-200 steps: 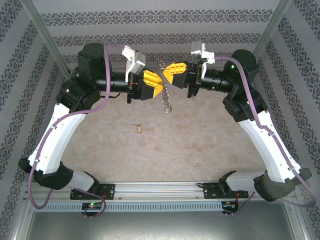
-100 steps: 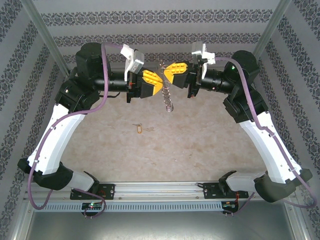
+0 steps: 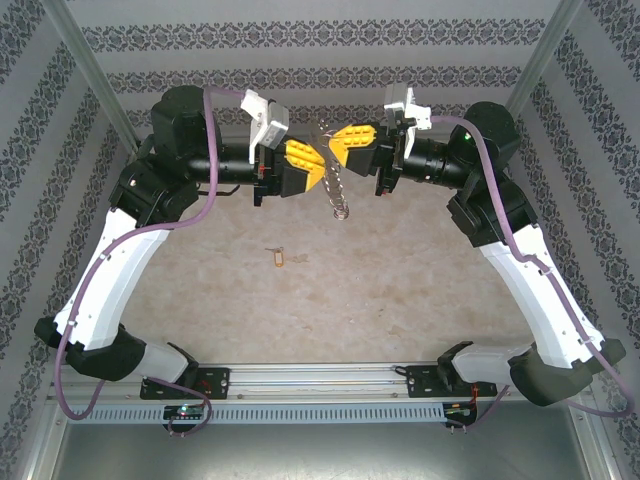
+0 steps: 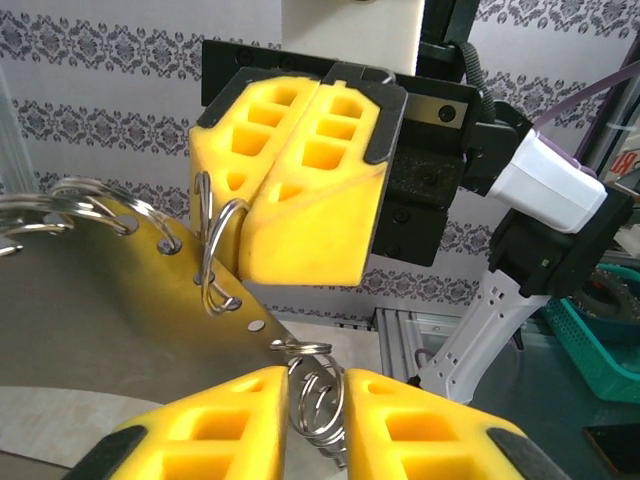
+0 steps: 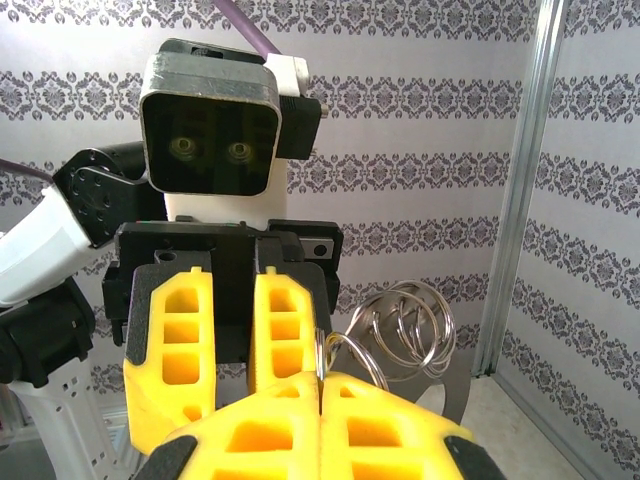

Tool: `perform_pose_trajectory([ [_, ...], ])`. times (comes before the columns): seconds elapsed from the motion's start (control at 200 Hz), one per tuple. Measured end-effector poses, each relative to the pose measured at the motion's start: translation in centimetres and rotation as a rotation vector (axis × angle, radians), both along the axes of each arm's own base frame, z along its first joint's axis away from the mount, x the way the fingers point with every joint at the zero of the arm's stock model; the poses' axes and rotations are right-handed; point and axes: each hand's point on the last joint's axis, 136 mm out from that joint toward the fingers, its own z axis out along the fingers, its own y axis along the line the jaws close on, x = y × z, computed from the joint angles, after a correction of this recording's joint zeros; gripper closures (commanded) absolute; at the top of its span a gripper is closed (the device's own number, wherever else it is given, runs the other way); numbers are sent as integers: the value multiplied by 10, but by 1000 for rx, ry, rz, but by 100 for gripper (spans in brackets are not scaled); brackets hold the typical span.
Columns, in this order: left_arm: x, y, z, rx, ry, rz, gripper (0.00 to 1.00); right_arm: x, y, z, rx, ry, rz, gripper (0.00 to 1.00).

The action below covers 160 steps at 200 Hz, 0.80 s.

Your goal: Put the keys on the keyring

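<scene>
Silver rings (image 3: pixel 338 195) hang in the air as a jagged string, well above the counter (image 3: pixel 400 290), between the two arms' tips. Long axis runs roughly 12-to-6 in the top view, with the bottom end leaning toward 5. The top of the string reaches past the fingers, toward the back.

Right fingers (image 3: pixel 352 138): pressed together, pinching a thin wire loop at their tip. I take that loop for one of the string's rings. In the left wrist view it pokes out of the seam toward 7 o'clock and meets a flat grey blade. Threaded through it or only touching: can't tell.

Left fingers (image 3: pixel 300 158): a little apart, narrow gap. The left wrist view shows coiled wire loops in that gap at 6 o'clock. Clamped or just hanging past: cannot tell.

Key relation: the fingers face each other on the 9–3 line, tips nearly touching. The string lies at 3 o'clock of the left tips and about 8 o'clock of the right tips, just beside both. Left is nearer the hanging part; right has the loop.

Judgement: threading underway, not finished. Feeding probably goes along 9–3, across the string's axis. Risks: the wire slipping from the right pinch, the string swinging.

Yellow tag (image 3: pixel 277 258) lies flat on the counter at 7 o'clock from the string, well apart.
</scene>
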Motion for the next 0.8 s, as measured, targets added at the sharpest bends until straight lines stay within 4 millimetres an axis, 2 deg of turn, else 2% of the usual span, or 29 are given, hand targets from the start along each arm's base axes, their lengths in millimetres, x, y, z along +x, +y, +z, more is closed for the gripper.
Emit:
perform_pose_trajectory([
  [0.415, 9, 18, 1, 88, -210, 205, 67, 4, -1, 0, 1, 3, -15, 100],
  [0.674, 6, 6, -19, 295, -501, 290, 69, 15, 1, -4, -6, 24, -32, 100],
  [0.799, 13, 9, -23, 368, -603, 336, 71, 19, 0, -5, -6, 39, -39, 100],
])
